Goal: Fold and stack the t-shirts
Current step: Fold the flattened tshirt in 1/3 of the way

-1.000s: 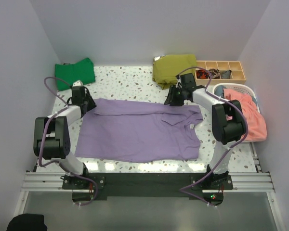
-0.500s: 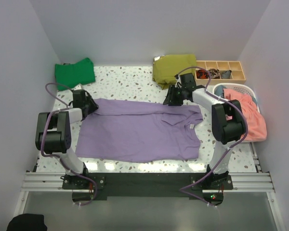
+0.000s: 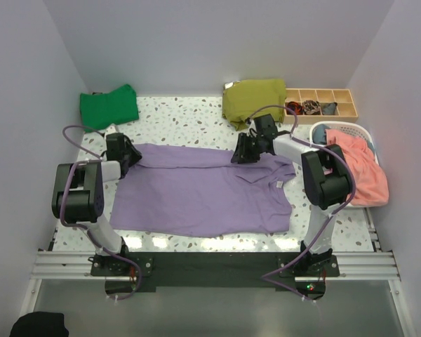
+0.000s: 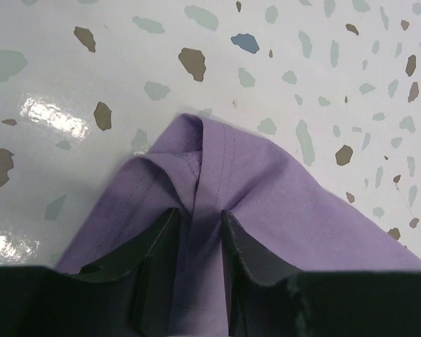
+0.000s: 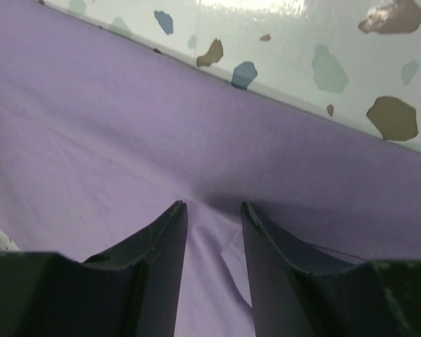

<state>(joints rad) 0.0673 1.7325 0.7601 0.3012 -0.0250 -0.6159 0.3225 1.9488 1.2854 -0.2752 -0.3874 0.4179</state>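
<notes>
A lavender-purple t-shirt lies spread flat across the middle of the table, its small white neck label towards the right. My left gripper is down on its far-left corner. In the left wrist view the left gripper stands open but narrow, with a raised ridge of purple cloth running between the fingers. My right gripper is moving just above the shirt's far side. In the right wrist view it is open, with flat cloth between its fingers. A folded bright green t-shirt lies at the back left.
A folded olive garment lies at the back centre. To its right stands a wooden divided tray. A white basket holding coral cloth sits at the right edge. Walls close in on three sides.
The left gripper has come down and slightly right onto the shirt's corner, and its jaws have narrowed. The right gripper has moved left over the far side.
</notes>
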